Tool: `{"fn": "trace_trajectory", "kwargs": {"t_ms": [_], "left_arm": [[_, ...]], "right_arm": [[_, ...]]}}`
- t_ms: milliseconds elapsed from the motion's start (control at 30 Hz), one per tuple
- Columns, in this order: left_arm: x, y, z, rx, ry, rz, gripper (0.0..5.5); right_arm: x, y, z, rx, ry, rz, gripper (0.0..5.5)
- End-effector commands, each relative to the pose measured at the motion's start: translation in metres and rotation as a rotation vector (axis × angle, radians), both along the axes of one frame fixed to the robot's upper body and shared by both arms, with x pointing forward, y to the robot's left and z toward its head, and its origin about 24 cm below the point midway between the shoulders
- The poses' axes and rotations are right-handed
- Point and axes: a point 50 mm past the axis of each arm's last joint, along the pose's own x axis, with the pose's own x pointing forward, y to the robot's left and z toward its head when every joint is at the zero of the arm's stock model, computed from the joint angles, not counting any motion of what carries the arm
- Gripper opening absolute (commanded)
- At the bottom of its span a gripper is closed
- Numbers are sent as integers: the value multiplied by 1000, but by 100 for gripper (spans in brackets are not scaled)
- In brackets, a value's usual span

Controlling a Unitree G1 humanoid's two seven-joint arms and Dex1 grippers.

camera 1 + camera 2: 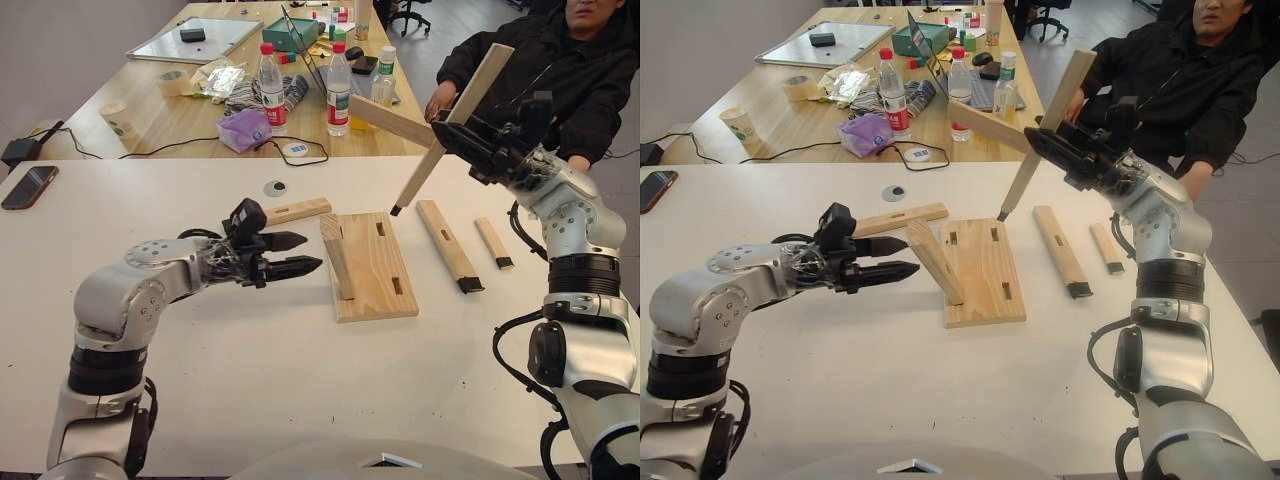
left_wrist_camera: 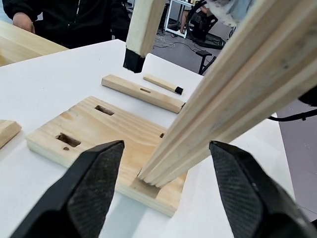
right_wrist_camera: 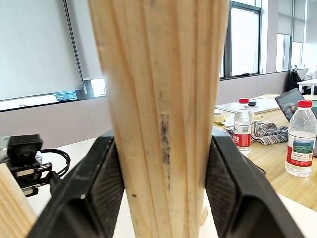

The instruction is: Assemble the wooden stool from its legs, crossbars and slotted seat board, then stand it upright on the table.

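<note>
1. The right gripper (image 1: 464, 130) is clamped across the flat faces of the held leg (image 1: 421, 180), about mid-length. In the right wrist view both pads press on the wood.
2. The held leg is raised over the table (image 1: 250, 380). Its long axis slants from high on the far right down to a black-capped end near the far edge of the seat board (image 1: 372, 262), apparently clear of it.
3. A crossbar (image 1: 390, 118) juts from the held leg toward our left, roughly level.
4. The left gripper (image 1: 302, 252) is spread wide and holds nothing. Its fingers (image 2: 94, 188) stop just short of the planted leg (image 1: 338, 258).
5. The planted leg sits in a near slot of the seat board and leans up and away rather than standing square.
6. The seat board lies flat with its slots up and its long axis running away from us. To its right, a loose leg (image 1: 450, 245) and a short crossbar (image 1: 493, 242) lie parallel to it.
7. Handling judgement: the parts look like light, stiff, dry wood with smooth faces. We would grip across the flats near mid-length. The side-mounted crossbar loads the grasp off-centre, so twist in the pads is a risk.
</note>
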Motion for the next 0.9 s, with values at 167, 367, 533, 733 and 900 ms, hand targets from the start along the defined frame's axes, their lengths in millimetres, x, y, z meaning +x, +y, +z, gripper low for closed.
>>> {"fn": "trace_trajectory", "kwargs": {"t_ms": [167, 367, 533, 733, 900], "left_arm": [[-6, -7, 8, -25, -24, -13, 316], [-1, -13, 11, -70, -38, -14, 316], [0, -18, 9, -86, -34, -39, 250], [-1, -21, 3, -19, -51, -78, 231], [8, 2, 2, 228, -149, -169, 206]], "right_arm": [[2, -1, 10, -19, -33, -1, 208], [2, 0, 8, -26, -30, -2, 208], [2, 0, 8, -30, -31, -5, 208], [3, 1, 8, -39, -31, -1, 208], [2, 1, 8, -46, -33, 10, 208]]}}
